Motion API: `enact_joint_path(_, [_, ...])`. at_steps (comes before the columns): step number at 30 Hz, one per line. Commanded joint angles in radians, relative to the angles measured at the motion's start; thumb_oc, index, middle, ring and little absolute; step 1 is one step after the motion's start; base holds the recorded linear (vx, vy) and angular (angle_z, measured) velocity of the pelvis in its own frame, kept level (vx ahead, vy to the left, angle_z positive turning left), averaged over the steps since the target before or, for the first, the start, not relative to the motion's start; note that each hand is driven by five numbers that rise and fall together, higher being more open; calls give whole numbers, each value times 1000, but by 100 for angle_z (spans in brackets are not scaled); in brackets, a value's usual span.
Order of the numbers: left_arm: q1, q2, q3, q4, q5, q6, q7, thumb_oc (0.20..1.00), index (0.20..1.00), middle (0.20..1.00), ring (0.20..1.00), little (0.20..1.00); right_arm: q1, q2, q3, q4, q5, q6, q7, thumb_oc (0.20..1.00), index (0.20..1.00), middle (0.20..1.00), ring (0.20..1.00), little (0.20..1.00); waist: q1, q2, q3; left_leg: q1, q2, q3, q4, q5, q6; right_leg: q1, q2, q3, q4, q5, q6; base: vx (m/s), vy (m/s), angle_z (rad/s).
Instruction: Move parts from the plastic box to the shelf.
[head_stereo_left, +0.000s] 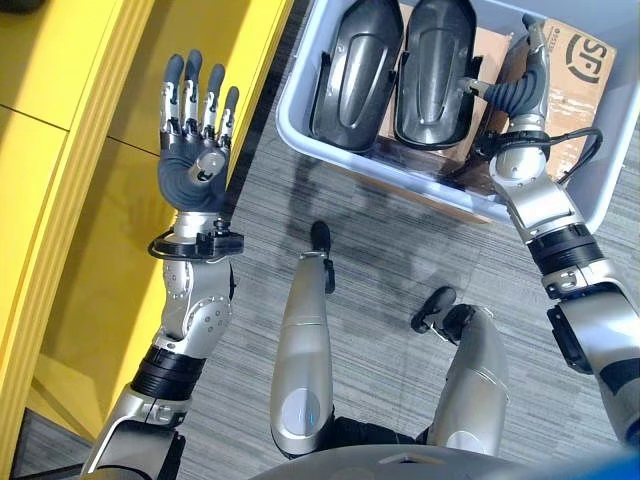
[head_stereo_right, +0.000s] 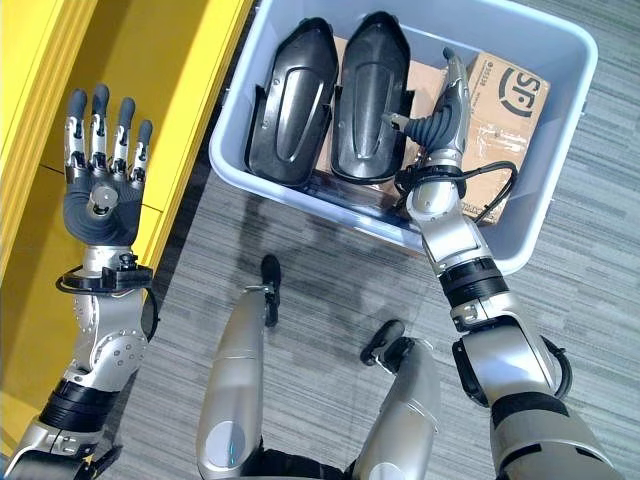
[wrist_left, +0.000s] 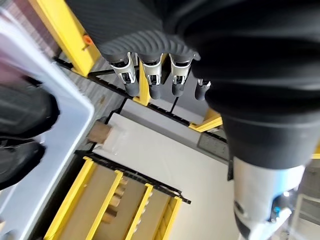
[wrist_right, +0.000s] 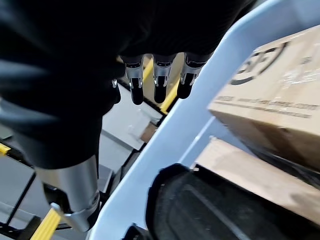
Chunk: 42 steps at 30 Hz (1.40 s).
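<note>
Carpet (head_stereo_right: 330, 290), grey and striped, lies nearest, in front of the plastic box (head_stereo_right: 545, 230). Left of the box, the left hand (head_stereo_right: 100, 195) hovers over the yellow shelf (head_stereo_left: 70, 130), palm up, fingers straight and spread, empty. Above the box, the right hand (head_stereo_right: 445, 115) hovers, fingers straight, holding nothing, beside two dark parts (head_stereo_right: 330, 95) lying on cardboard boxes (head_stereo_right: 505, 100).

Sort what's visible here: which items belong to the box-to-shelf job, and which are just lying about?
Job items: plastic box; two black parts inside it; yellow shelf; right hand over the box; left hand, open above the shelf.

Lying about: cardboard boxes in the plastic box.
</note>
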Motion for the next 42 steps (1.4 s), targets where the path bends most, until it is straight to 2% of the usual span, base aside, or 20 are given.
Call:
enact_joint_path(1, [-4, -1, -3, -71, 7, -77, -40, 1000, 1000, 1000, 1000, 1000, -39, -8, -17, -33, -46, -51, -68, 1000, 1000, 1000, 1000, 1000, 3, 23, -41, 30, -81, 24, -31, -97, 49, -48, 36, -11, 81, 38, 36, 0, 0, 0])
enact_joint_path(4, [-9, 1, 3, -85, 29, -123, -37, 1000, 1000, 1000, 1000, 1000, -33, 3, -14, -34, -50, -53, -76, 1000, 1000, 1000, 1000, 1000, 4, 26, -41, 25, -89, 21, -35, -92, 50, -54, 42, -6, 83, 38, 38, 10, -6, 1])
enact_joint_path(8, [-18, 8, 7, -80, 47, -109, 0, 1000, 1000, 1000, 1000, 1000, -28, 25, -9, -21, -41, -47, -78, 1000, 1000, 1000, 1000, 1000, 7, 29, -41, 22, -92, 18, -38, -90, 50, -55, 43, -8, 84, 39, 40, 27, -15, 3])
enact_joint_path(10, [-23, 6, 6, -73, 42, -103, -12, 1000, 1000, 1000, 1000, 1000, -26, 32, -9, -17, -18, -14, -150, 1000, 1000, 1000, 1000, 1000, 7, 31, -41, 13, -94, 18, -39, -86, 52, -64, 46, -7, 98, 33, 38, 36, 1, 2])
enact_joint_path(12, [-24, 9, 6, -74, 50, -103, -15, 1000, 1000, 1000, 1000, 1000, -22, 32, -19, -7, 22, -10, -198, 1000, 1000, 1000, 1000, 1000, 6, 33, -41, 9, -97, 18, -39, -86, 53, -71, 48, -6, 106, 28, 37, 0, 0, 0])
enact_joint_path(17, [-26, 0, 0, -72, 52, -125, -21, 1000, 1000, 1000, 1000, 1000, 8, 57, -52, 34, 159, -14, -120, 1000, 1000, 1000, 1000, 1000, 2, 41, -41, -3, -106, 18, -39, -85, 55, -86, 54, -3, 124, 16, 32, 6, 4, 0])
enact_joint_path(20, [-30, -6, -3, -68, 56, -128, -18, 1000, 1000, 1000, 1000, 1000, 19, 72, -42, 67, 157, -18, -84, 1000, 1000, 1000, 1000, 1000, 2, 45, -41, -6, -108, 20, -38, -85, 53, -89, 54, -4, 129, 10, 29, 24, 1, 0])
enact_joint_path(24, [-31, -5, -4, -62, 49, -118, -24, 1000, 1000, 1000, 1000, 1000, 17, 85, -36, 117, 201, -26, -125, 1000, 1000, 1000, 1000, 1000, 5, 54, -41, -13, -107, 22, -37, -80, 51, -95, 50, -6, 137, 7, 28, 36, 0, 2])
enact_joint_path(27, [-30, -4, -5, -54, 36, -111, -28, 1000, 1000, 1000, 1000, 1000, 12, 84, -43, 157, 242, -32, -100, 1000, 1000, 1000, 1000, 1000, 7, 59, -41, -19, -107, 23, -34, -79, 50, -99, 49, -7, 141, 5, 27, 27, 0, 4])
enact_joint_path(30, [-34, -6, -7, -52, 34, -107, -31, 1000, 1000, 1000, 1000, 1000, 4, 83, -41, 184, 211, -39, -97, 1000, 1000, 1000, 1000, 1000, 8, 62, -41, -29, -107, 22, -28, -80, 49, -107, 48, -8, 147, 3, 26, 0, 0, 0])
enact_joint_path(34, [-34, -8, -13, -56, 33, -96, -20, 1000, 1000, 1000, 1000, 1000, -10, 70, -22, 198, 95, -25, -118, 1000, 1000, 1000, 1000, 1000, 7, 68, -41, -49, -108, 21, -10, -84, 48, -128, 45, -2, 161, 1, 27, 25, 9, -1])
enact_joint_path(36, [-34, -8, -15, -57, 47, -89, -3, 1000, 1000, 1000, 1000, 1000, -20, 62, -8, 198, 62, 0, -125, 1000, 1000, 1000, 1000, 1000, 8, 71, -41, -57, -108, 22, -6, -84, 47, -135, 44, -1, 166, 0, 29, 21, 16, 2])
enact_joint_path(37, [-27, -7, -16, -58, 29, -86, -16, 1000, 1000, 1000, 1000, 1000, -28, 54, 2, 203, 50, 37, -122, 1000, 1000, 1000, 1000, 1000, 11, 76, -41, -64, -108, 23, -1, -85, 47, -142, 40, 0, 171, -1, 30, 37, 26, 6])
enact_joint_path(42, [-20, -3, -18, -50, 5, -73, -43, 1000, 1000, 1000, 1000, 1000, -35, 47, 17, 237, 88, 54, -110, 1000, 1000, 1000, 1000, 1000, 15, 80, -41, -76, -108, 20, 7, -88, 47, -150, 36, 1, 181, -7, 31, 10, 7, 2])
